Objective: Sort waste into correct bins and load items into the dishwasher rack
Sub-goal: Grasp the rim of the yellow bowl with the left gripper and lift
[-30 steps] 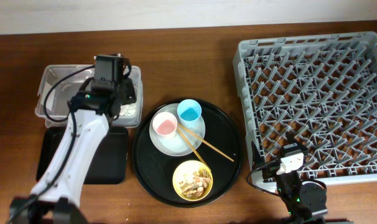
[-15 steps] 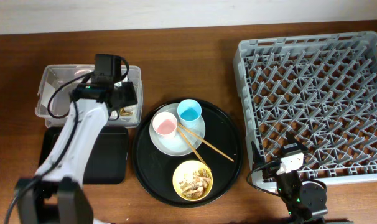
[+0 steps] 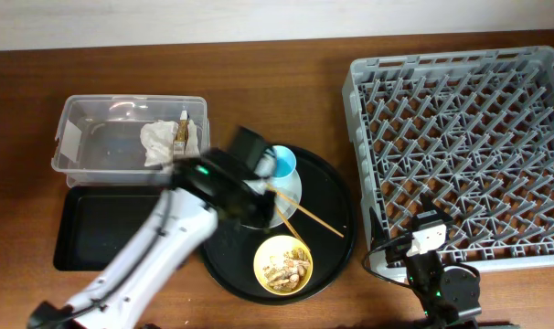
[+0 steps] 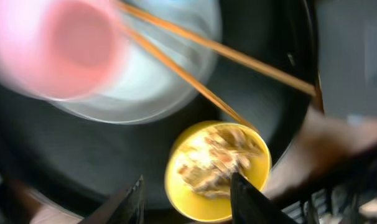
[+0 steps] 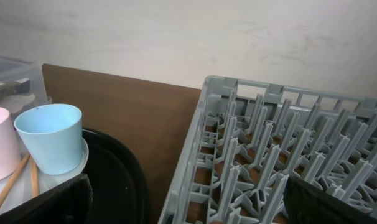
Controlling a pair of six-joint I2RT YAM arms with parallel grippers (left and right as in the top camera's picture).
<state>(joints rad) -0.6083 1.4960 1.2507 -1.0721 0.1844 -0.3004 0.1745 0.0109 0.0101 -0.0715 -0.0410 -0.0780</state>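
Observation:
The crumpled white napkin (image 3: 156,143) and the gold-brown wrapper (image 3: 181,135) lie in the clear tub (image 3: 85,137). My left gripper (image 3: 245,181) is open and empty above the round black tray, blurred with motion. In the left wrist view its fingers (image 4: 129,202) frame the yellow bowl (image 4: 216,171) with brownish food scraps (image 4: 213,158). The pink cup (image 4: 64,50), plate (image 4: 157,81) and chopsticks (image 4: 226,53) lie beyond. From overhead the arm hides the pink cup. The blue cup (image 3: 280,163), yellow bowl (image 3: 282,263) and chopsticks (image 3: 306,216) show. My right gripper (image 3: 432,242) is open by the rack (image 3: 464,155).
The shallow black tray (image 3: 103,228) sits in front of the tub. The round black tray (image 3: 336,219) holds the dishes. The right wrist view shows the blue cup (image 5: 51,137), the pink cup's edge (image 5: 0,149) and the rack's far left corner (image 5: 219,124).
My left arm has swung from over the clear tub to over the round tray. The napkin and wrapper now lie uncovered in the tub. The right arm has not moved.

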